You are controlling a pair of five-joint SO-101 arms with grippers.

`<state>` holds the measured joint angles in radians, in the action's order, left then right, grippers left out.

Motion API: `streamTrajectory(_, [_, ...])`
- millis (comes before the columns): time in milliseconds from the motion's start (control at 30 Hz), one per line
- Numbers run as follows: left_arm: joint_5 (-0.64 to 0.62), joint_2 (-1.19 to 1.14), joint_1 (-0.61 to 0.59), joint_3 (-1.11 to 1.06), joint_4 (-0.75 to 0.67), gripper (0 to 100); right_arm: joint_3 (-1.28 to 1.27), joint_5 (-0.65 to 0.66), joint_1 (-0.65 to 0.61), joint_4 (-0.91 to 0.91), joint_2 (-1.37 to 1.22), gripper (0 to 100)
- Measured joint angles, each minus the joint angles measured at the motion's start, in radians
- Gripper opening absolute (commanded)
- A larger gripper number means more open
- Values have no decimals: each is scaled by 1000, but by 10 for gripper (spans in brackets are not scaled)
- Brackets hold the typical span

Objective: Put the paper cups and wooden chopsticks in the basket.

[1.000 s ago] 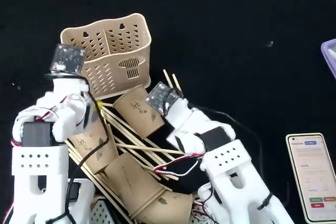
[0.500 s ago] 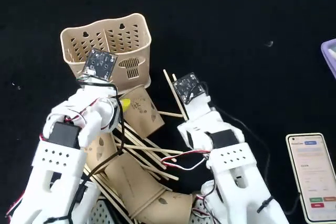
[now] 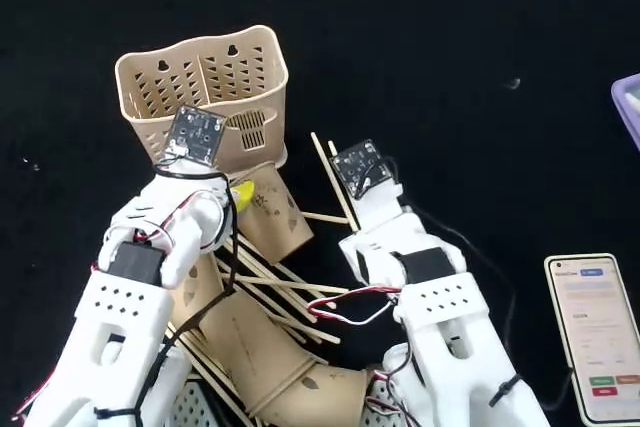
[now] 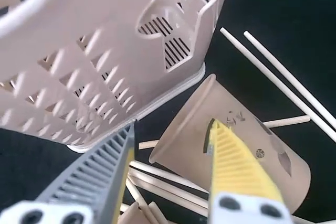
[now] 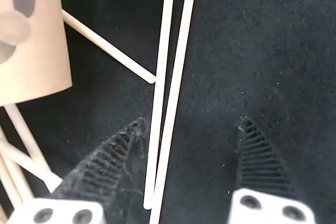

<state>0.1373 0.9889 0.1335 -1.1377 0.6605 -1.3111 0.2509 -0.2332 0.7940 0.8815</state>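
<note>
A tan basket [image 3: 200, 87] stands upright at the back left. A paper cup [image 4: 236, 140] lies on its side against the basket's base [image 4: 79, 56]. My left gripper [image 4: 172, 125] is open just above this cup, its yellow finger [image 4: 233, 166] over the cup's wall and its grey finger [image 4: 100, 171] beside the basket. Two wooden chopsticks [image 5: 170, 77] lie side by side, and my right gripper [image 5: 189, 129] hangs open over their near ends. Other cups [image 3: 255, 342] and a pile of chopsticks [image 3: 275, 287] lie between the arms.
A phone [image 3: 595, 337] lies at the front right and a purple object [image 3: 628, 102] sits at the right edge. Loose cables [image 3: 345, 312] cross the chopstick pile. Bare black cloth spreads behind and to the right of the basket.
The left arm swung from the left side to the cup beside the basket. The right arm moved off that cup, rightwards over the two chopsticks. The right arm is still but the left is moving slowly over the last half second.
</note>
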Motion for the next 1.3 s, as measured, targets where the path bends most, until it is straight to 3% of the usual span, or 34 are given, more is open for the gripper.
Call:
streamTrajectory(233, [-5,0,-126,-46,-72,236,0,0,0,0,0,275])
streamTrajectory(533, [-250,0,-158,-160,-181,236,0,0,0,0,0,275])
streamTrajectory(667, [-304,0,-158,-160,-221,236,0,0,0,0,0,275])
streamTrajectory(833, [-305,0,-135,-178,-226,236,0,0,0,0,0,275])
streamTrajectory(1100, [-153,0,-6,-245,-222,236,0,0,0,0,0,276])
streamTrajectory(1300, [-147,0,77,-187,-54,236,0,-2,23,0,0,273])
